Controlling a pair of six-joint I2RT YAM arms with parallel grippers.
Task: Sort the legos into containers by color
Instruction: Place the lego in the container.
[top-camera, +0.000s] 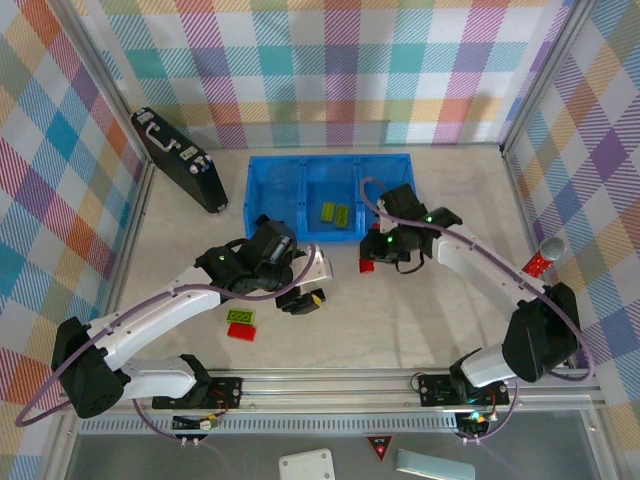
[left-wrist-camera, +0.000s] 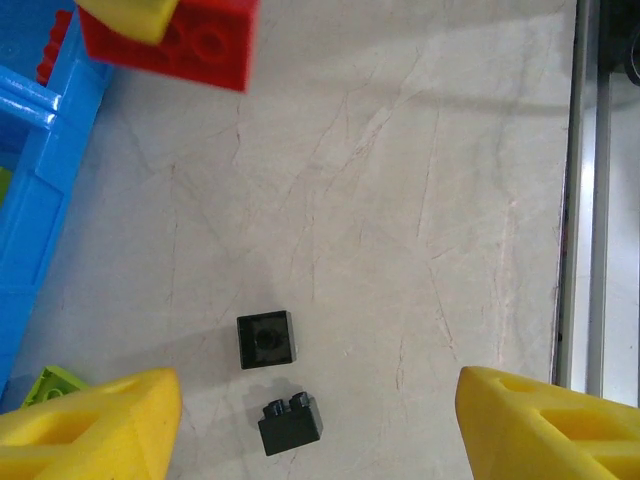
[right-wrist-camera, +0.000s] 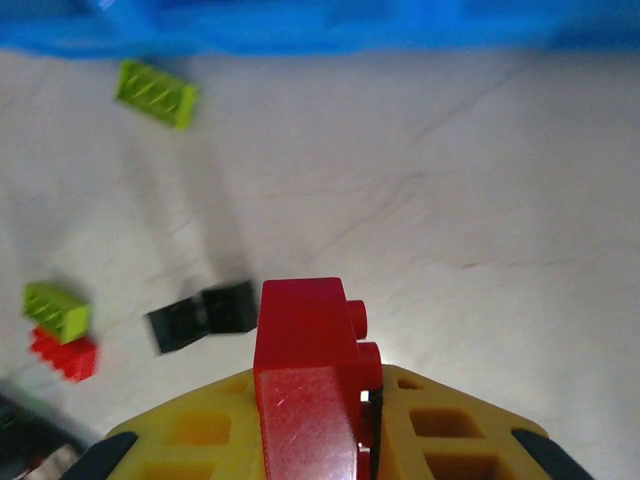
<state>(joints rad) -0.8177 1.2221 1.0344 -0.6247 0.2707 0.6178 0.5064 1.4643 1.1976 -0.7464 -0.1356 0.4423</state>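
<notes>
Right gripper clamps a red studded plastic brick: carry it to twelve o'clock, squarely over the translucent blue tray. Left gripper gapes wide.

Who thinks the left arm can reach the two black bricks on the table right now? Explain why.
Probably yes. The left gripper is open, and in its wrist camera one black brick and the other black brick lie on bare table between its fingers, with nothing covering them.
</notes>
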